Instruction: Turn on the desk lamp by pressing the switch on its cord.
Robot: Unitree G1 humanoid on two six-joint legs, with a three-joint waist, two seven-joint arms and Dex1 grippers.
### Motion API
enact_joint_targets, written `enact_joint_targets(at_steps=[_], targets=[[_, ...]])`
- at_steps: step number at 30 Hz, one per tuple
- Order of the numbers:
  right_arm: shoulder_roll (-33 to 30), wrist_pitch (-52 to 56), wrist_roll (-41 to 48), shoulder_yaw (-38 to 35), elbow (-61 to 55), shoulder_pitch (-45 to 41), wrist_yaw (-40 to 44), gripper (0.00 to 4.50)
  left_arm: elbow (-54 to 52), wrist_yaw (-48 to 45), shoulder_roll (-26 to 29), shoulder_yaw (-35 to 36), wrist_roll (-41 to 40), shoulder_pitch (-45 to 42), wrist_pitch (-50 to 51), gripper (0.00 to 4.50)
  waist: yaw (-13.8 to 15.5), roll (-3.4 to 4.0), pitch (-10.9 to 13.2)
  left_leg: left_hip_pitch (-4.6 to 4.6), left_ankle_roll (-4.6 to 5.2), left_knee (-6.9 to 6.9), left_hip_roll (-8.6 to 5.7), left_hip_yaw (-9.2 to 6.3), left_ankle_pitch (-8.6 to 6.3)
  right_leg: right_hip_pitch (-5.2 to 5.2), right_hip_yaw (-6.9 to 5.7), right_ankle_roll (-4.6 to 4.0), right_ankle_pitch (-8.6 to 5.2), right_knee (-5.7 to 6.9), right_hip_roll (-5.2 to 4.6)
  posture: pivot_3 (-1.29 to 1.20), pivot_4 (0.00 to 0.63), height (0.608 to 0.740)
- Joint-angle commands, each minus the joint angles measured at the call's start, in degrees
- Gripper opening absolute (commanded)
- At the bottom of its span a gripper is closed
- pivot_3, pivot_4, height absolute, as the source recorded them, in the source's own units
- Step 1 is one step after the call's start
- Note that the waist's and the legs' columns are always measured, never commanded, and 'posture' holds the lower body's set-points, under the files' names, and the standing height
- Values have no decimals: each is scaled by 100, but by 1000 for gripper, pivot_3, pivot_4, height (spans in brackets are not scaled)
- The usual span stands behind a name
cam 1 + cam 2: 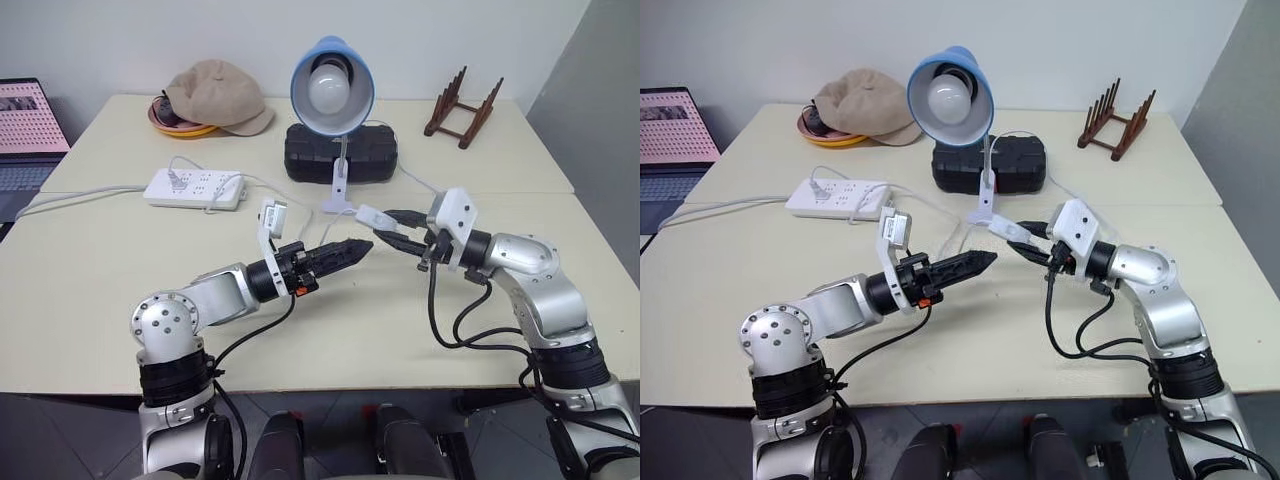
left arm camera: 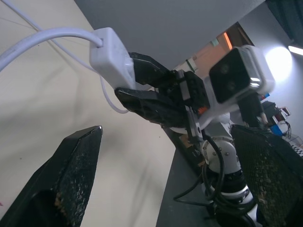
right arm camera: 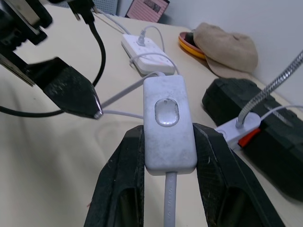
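The desk lamp (image 1: 332,85) stands at mid-table with its light-blue shade and unlit white bulb facing me, on a thin stem over a white base (image 1: 338,203). My right gripper (image 1: 392,226) is shut on the switch (image 3: 169,125), a small white oblong with a clear button, held a little above the table in front of the lamp's base. The thin white cord (image 3: 170,203) runs out of both ends of the switch. My left gripper (image 1: 366,244) is open, level, and points at the switch from the left, a short gap away; one of its fingertips (image 3: 71,90) shows beside the switch.
A white power strip (image 1: 195,187) with plugged cables lies at the left. A black case (image 1: 340,152) sits behind the lamp. At the back are a tan cap (image 1: 215,95) on an orange plate (image 1: 175,125), and a wooden rack (image 1: 462,108). A laptop (image 1: 25,130) stands at far left.
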Motion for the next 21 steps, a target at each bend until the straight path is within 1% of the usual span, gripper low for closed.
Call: enact_joint_targets(at_steps=[1, 3, 4, 6, 11, 17, 19, 20, 21], targets=[[-108, -167, 193, -87, -347, 0, 161, 1077, -112, 380, 51, 25, -477, -141, -177, 4500, -5, 0, 0, 4, 0, 7, 0, -1, 0, 6, 0, 0, 0, 0, 1, 0, 150, 740], [-85, -91, 308, -98, -434, 2, 186, 1077, -38, 446, 111, -53, -479, -181, -248, 4500, -9, 0, 0, 16, 0, 8, 0, 0, 0, 18, 1, -1, 0, 0, 1, 0, 150, 740], [-109, -121, 309, -66, -471, 7, 229, 1077, -50, 356, 233, -199, -234, -188, -301, 4500, -10, 0, 0, 16, 0, 7, 1, 0, -1, 18, 0, -1, -1, 0, 2, 0, 150, 740], [-191, -179, 304, -4, -523, 24, 335, 1077, 30, 251, 350, -322, -46, -234, -405, 4500, -10, 0, 0, 15, 0, 4, 1, -1, -1, 17, 0, -2, -2, 0, 4, 0, 150, 740], [-200, -102, 393, 3, -704, 115, 324, 1077, 340, 302, 269, -269, -562, -500, -515, 4500, 0, 0, 0, 12, 0, 4, 1, 0, -1, 16, 0, -3, -2, -5, 3, 0, 150, 740], [-213, -80, 396, 16, -763, 131, 317, 1077, 342, 203, 413, -405, -725, -518, -494, 4500, 0, 0, 0, 11, -1, 4, 1, 0, -1, 15, 1, -3, -2, -6, 3, 0, 150, 740], [-214, -75, 404, 11, -775, 138, 320, 1077, 351, 193, 453, -428, -795, -518, -494, 4134, -1, 0, 0, 11, 0, 4, 1, 0, -1, 15, 0, -3, -2, -6, 3, 0, 150, 740], [-213, -59, 417, 2, -780, 140, 316, 1077, 344, 166, 495, -453, -805, -509, -488, 4022, -1, 0, 0, 11, -1, 3, 1, 0, -1, 14, 0, -3, -2, -6, 3, 0, 150, 740], [-211, -54, 425, -6, -774, 139, 314, 1077, 330, 124, 539, -481, -815, -497, -486, 3739, -1, 0, 0, 11, -1, 4, 1, 0, -1, 14, 1, -3, -2, -7, 3, 0, 150, 740]])
